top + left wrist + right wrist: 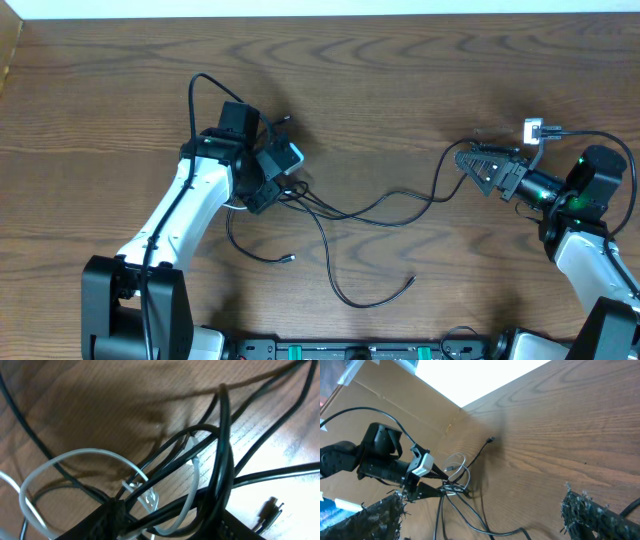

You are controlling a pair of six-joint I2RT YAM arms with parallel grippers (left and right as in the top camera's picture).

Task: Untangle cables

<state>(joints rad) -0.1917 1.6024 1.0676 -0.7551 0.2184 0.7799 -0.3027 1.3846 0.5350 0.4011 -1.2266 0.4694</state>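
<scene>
Black thin cables and one short white cable lie tangled on the brown wooden surface. The left tool is half open around their knot. Well right of that tool, the right tool has its fingers spread apart.

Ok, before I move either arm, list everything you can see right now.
black cables: a few, exact count unclear in the knot; black; bunched at the left gripper, with strands running across the table toward the right gripper.
white cable: one; white; looped into the bunch at the left gripper.
table: one; brown wood; under everything.
cardboard wall: one; brown; along the table edge beyond the left arm.
left gripper: one; black; half open around the black cables.
right gripper: one; black; open, nothing between its fingers.
</scene>
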